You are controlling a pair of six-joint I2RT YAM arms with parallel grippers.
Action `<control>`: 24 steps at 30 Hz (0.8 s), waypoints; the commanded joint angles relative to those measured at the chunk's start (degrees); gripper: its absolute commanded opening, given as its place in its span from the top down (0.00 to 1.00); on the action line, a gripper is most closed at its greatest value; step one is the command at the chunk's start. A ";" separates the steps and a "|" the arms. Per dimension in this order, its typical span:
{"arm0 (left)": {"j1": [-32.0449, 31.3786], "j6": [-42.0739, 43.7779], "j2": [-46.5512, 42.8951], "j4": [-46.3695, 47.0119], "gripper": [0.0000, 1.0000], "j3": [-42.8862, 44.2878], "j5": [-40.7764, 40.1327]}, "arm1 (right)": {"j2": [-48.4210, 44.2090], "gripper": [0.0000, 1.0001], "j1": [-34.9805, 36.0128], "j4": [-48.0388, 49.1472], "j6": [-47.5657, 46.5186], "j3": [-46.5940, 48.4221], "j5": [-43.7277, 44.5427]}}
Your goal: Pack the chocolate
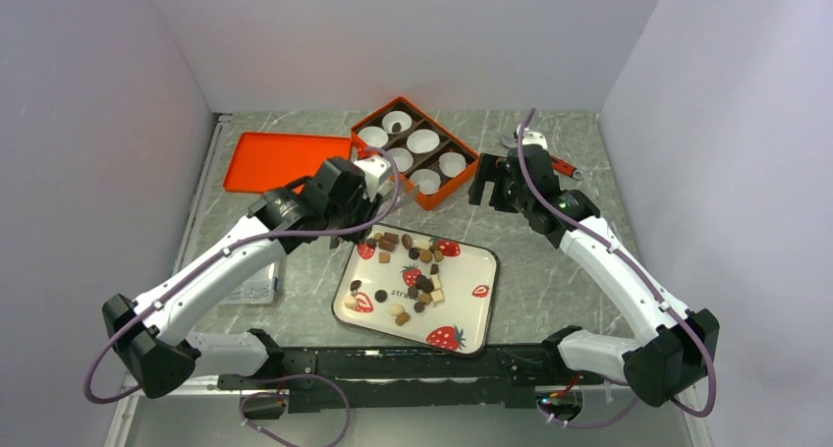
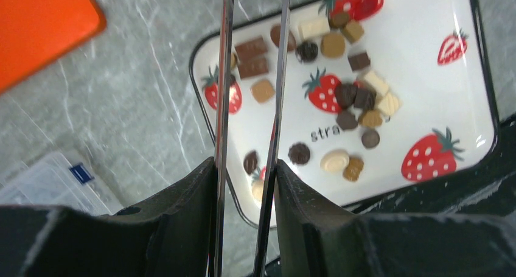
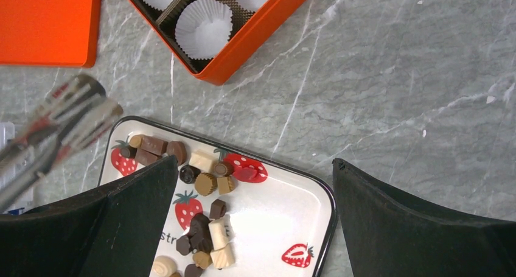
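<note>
Steel tweezers [image 2: 281, 76] in left hand [image 2: 243, 167] near chocolate [image 2: 347, 94] — tray [image 2: 420, 76] reads "stra".

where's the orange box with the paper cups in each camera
top external: the orange box sits back centre, just beyond the strawberry tray.
left wrist: not in it; the orange in the top left corner is the flat lid.
right wrist: top edge, left of centre, one corner pointing down.
shared landmark: the strawberry tray, in all three views.
</note>
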 commanded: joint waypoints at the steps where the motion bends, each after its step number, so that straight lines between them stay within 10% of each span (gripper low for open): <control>1: -2.34 -3.09 -4.26 -3.20 0.58 -3.05 -2.05 | -0.11 0.00 -0.31 1.93 -0.57 -0.17 1.32; 24: -9.36 -14.75 -7.13 -9.82 0.57 -11.90 -4.98 | 0.22 0.00 -0.31 2.28 -0.63 -1.00 0.22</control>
